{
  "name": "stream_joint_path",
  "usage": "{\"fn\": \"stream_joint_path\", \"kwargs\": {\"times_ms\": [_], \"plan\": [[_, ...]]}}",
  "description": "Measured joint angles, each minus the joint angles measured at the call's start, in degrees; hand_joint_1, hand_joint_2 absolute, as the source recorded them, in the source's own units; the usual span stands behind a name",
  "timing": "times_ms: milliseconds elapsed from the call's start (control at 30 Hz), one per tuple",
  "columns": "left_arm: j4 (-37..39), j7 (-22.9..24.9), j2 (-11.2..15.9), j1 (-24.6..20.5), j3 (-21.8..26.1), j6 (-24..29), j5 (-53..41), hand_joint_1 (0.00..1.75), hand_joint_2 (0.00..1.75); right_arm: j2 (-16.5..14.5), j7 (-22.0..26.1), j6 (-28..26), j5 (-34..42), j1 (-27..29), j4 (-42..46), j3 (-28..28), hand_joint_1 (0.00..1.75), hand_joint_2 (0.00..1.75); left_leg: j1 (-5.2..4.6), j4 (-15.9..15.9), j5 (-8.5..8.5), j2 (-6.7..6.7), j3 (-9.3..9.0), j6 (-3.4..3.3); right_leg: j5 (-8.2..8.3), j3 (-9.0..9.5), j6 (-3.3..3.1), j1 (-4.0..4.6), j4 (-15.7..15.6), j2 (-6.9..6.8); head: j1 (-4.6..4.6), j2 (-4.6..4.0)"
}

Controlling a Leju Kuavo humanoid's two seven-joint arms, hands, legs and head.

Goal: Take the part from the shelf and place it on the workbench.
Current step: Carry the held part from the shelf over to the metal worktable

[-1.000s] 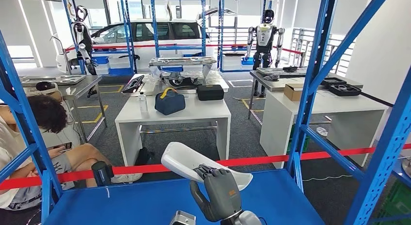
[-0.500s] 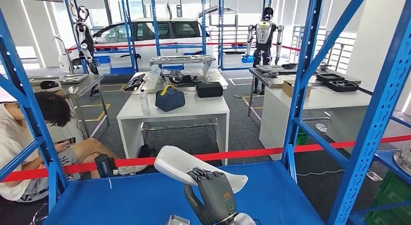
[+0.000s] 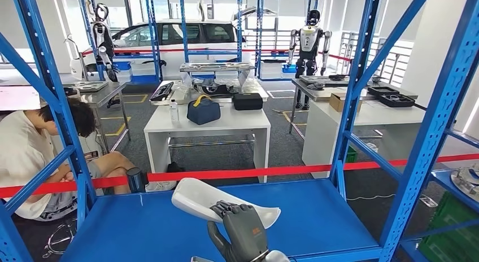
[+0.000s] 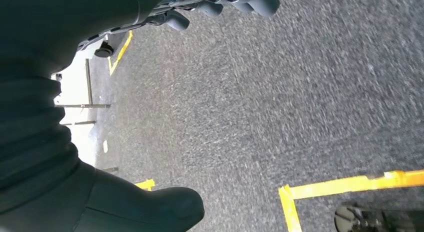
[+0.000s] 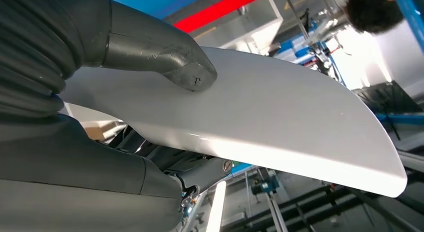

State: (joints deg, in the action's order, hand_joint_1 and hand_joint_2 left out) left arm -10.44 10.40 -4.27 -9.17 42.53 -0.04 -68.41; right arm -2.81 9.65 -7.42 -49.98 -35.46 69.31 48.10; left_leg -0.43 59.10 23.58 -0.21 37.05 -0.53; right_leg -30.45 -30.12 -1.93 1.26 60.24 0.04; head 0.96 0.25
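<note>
A white table [image 3: 206, 126] was seen on the grey floor [image 3: 285, 143]. Blue racks [image 3: 361, 75] and red tape [image 3: 226, 174] were placed around. Bright windows [image 3: 121, 16] were seen behind.

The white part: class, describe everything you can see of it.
The white part is a smooth, glossy, curved shell that looks like moulded plastic, long, with a rounded end. It lies tilted over the blue shelf. The right hand grips its near edge, thumb pressed on one face, fingers on the other.
</note>
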Motion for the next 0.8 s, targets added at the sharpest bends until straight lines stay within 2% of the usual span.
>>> {"fn": "stream_joint_path", "kwargs": {"times_ms": [33, 67, 100, 133, 167, 200, 267, 300, 333, 367, 400, 433, 467, 500, 533, 600, 633, 667, 700, 767, 800], "plan": [[0.0, 0.0, 0.0, 0.1, 0.1, 0.1, 0.4, 0.0, 1.75, -0.2, 0.0, 0.1, 0.2, -0.4, -0.1, 0.2, 1.75, 1.75, 0.13, -0.1, -0.47, 0.04, 0.12, 0.34, -0.24, 0.68, -0.3, 0.23, -1.5, -0.02, -0.02, -0.01], [0.0, -0.1, 0.0, 0.1, 0.2, 0.2, 0.9, 0.0, 1.75, -0.4, 0.1, 0.3, 0.5, -0.7, -0.4, 0.3, 1.75, 1.75, 0.24, -0.3, -0.98, 0.07, 0.16, 0.72, 0.2, 0.65, -0.32, 0.35, -2.0, -0.01, -0.01, 0.0], [0.0, -0.2, 0.1, 0.3, 0.5, 0.4, 1.4, 0.0, 1.75, -0.7, 0.3, 0.5, 0.8, -1.2, -0.7, 0.5, 1.75, 1.75, 0.31, -0.5, -1.37, 0.1, 0.24, 1.08, 0.85, 0.43, -0.5, 0.25, -2.4, -0.02, -0.03, -0.01], [0.0, -0.3, 0.1, 0.6, 0.8, 0.6, 1.9, 0.0, 1.75, -1.2, 0.5, 0.8, 1.1, -1.6, -1.2, 0.8, 1.75, 1.75, 0.32, -0.4, -1.02, 0.07, 0.55, 1.43, 1.57, 0.18, -0.68, 0.03, -2.8, -0.05, -0.05, 0.0], [0.0, -0.3, 0.1, 0.9, 1.1, 0.8, 2.3, 0.0, 1.75, -1.7, 0.8, 1.0, 1.3, -2.0, -1.7, 1.1, 1.75, 1.75, 0.32, 0.6, 0.35, 0.02, 1.06, 1.78, 2.4, -0.23, -0.89, -0.25, -3.2, -0.09, -0.09, 0.01], [0.0, -0.4, 0.1, 1.2, 1.4, 1.1, 2.5, 0.0, 1.75, -2.3, 1.0, 1.2, 1.4, -2.5, -2.1, 1.4, 1.75, 1.75, 0.41, 2.7, 2.7, -0.02, 1.84, 2.14, 3.22, -0.79, -1.01, -0.52, -3.5, -0.14, -0.17, 0.01], [0.1, -0.3, 0.1, 1.6, 1.7, 1.4, 2.8, 0.0, 1.75, -3.0, 1.1, 1.4, 1.6, -3.2, -3.0, 2.0, 1.75, 1.75, 0.76, 9.3, 8.07, -0.03, 3.58, 2.89, 4.58, -2.34, -1.03, -0.66, -3.6, -0.21, -0.27, 0.01], [0.1, -0.2, 0.0, 1.7, 1.8, 1.6, 2.8, 0.0, 1.75, -3.1, 1.1, 1.5, 1.6, -3.4, -3.4, 2.2, 1.75, 1.75, 0.99, 12.4, 9.38, -0.02, 4.01, 3.26, 5.22, -3.21, -0.89, -0.74, -3.5, -0.32, -0.29, 0.01], [0.1, -0.2, 0.0, 1.8, 2.0, 1.7, 2.9, 0.0, 1.75, -3.2, 1.1, 1.5, 1.6, -3.4, -3.8, 2.4, 1.75, 1.75, 1.23, 14.2, 9.18, -0.01, 3.7, 3.63, 5.86, -4.19, -0.67, -0.88, -3.3, -0.46, -0.28, 0.01], [0.1, -0.1, 0.0, 1.9, 2.1, 1.7, 2.9, 0.0, 1.75, -3.2, 1.1, 1.5, 1.6, -3.5, -4.1, 2.6, 1.75, 1.75, 1.47, 14.4, 8.02, 0.0, 2.72, 3.99, 6.46, -5.21, -0.41, -1.07, -3.1, -0.58, -0.29, 0.01], [0.1, 0.0, -0.1, 1.9, 2.3, 1.8, 2.8, 0.0, 1.75, -3.2, 1.1, 1.5, 1.7, -3.6, -4.4, 2.8, 1.75, 1.75, 1.78, 12.7, 6.45, 0.01, 0.7, 4.37, 7.04, -6.32, -0.07, -1.32, -2.7, -0.67, -0.29, 0.01], [0.1, 0.0, -0.2, 1.9, 2.4, 1.8, 2.8, 0.0, 1.75, -3.3, 1.2, 1.5, 1.7, -3.8, -4.6, 2.9, 1.75, 1.75, 2.13, 9.5, 5.74, 0.0, -2.05, 4.76, 7.56, -7.35, 0.33, -1.51, -2.2, -0.71, -0.29, 0.01], [0.1, 0.0, -0.3, 1.8, 2.5, 1.8, 2.8, 0.0, 1.75, -3.3, 1.2, 1.5, 1.7, -3.9, -4.7, 3.0, 1.75, 1.75, 2.2, 5.7, 6.12, -0.12, -4.87, 4.9, 7.98, -8.27, 0.76, -1.64, -1.7, -0.75, -0.34, 0.01], [0.1, 0.0, -0.4, 1.8, 2.5, 1.8, 2.8, 0.0, 1.75, -3.5, 1.2, 1.4, 1.8, -4.0, -4.8, 3.1, 1.75, 1.75, 2.2, 2.6, 6.78, -0.26, -6.94, 4.66, 8.46, -8.97, 1.22, -1.68, -1.2, -0.76, -0.36, 0.01], [0.1, 0.0, -0.5, 1.7, 2.5, 1.9, 2.8, 0.0, 1.75, -3.5, 1.3, 1.4, 1.8, -4.1, -4.9, 3.1, 1.75, 1.75, 2.04, 0.6, 7.62, -0.4, -7.98, 4.14, 8.94, -9.37, 1.62, -1.67, -1.0, -0.76, -0.39, 0.01], [0.0, 0.0, -0.6, 1.9, 2.5, 1.9, 2.8, 0.0, 1.75, -3.6, 1.4, 1.3, 1.8, -4.1, -5.0, 3.2, 1.75, 1.75, 1.67, 0.0, 7.37, -0.45, -7.56, 2.55, 10.01, -9.71, 2.33, -1.81, -1.3, -0.71, -0.4, 0.01], [0.0, 0.0, -0.6, 1.9, 2.5, 1.9, 2.8, 0.0, 1.75, -3.6, 1.4, 1.3, 1.8, -4.0, -5.2, 3.3, 1.75, 1.75, 1.62, 0.1, 6.87, -0.31, -7.18, 1.88, 9.77, -9.94, 2.64, -1.95, -1.2, -0.64, -0.41, 0.01], [0.1, 0.0, -0.6, 2.0, 2.5, 1.9, 2.8, 0.0, 1.75, -3.5, 1.3, 1.3, 1.8, -4.0, -5.3, 3.3, 1.75, 1.75, 1.62, 0.0, 6.26, -0.17, -6.74, 1.29, 8.52, -10.36, 2.93, -2.05, -0.4, -0.58, -0.41, 0.01], [0.1, 0.1, -0.6, 2.1, 2.5, 1.9, 2.8, 0.0, 1.75, -3.5, 1.3, 1.3, 1.8, -3.9, -5.5, 3.3, 1.75, 1.75, 1.65, 0.0, 5.57, -0.04, -6.13, 0.8, 6.34, -11.05, 3.15, -2.09, 1.4, -0.51, -0.4, 0.01], [0.1, 0.1, -0.6, 2.1, 2.6, 1.9, 2.8, 0.0, 1.75, -3.5, 1.3, 1.3, 1.8, -3.9, -5.7, 3.3, 1.75, 1.75, 1.47, 0.0, 4.07, 0.07, -4.35, 0.29, 0.04, -12.91, 3.3, -2.03, 8.5, -0.44, -0.38, 0.01], [0.0, 0.1, -0.5, 2.1, 2.6, 1.9, 2.8, 0.0, 1.75, -3.4, 1.3, 1.3, 1.8, -3.9, -5.7, 3.3, 1.75, 1.75, 1.32, 0.1, 3.3, 0.09, -3.31, 0.17, -1.98, -13.53, 3.22, -1.94, 12.3, -0.4, -0.36, 0.01]]}}
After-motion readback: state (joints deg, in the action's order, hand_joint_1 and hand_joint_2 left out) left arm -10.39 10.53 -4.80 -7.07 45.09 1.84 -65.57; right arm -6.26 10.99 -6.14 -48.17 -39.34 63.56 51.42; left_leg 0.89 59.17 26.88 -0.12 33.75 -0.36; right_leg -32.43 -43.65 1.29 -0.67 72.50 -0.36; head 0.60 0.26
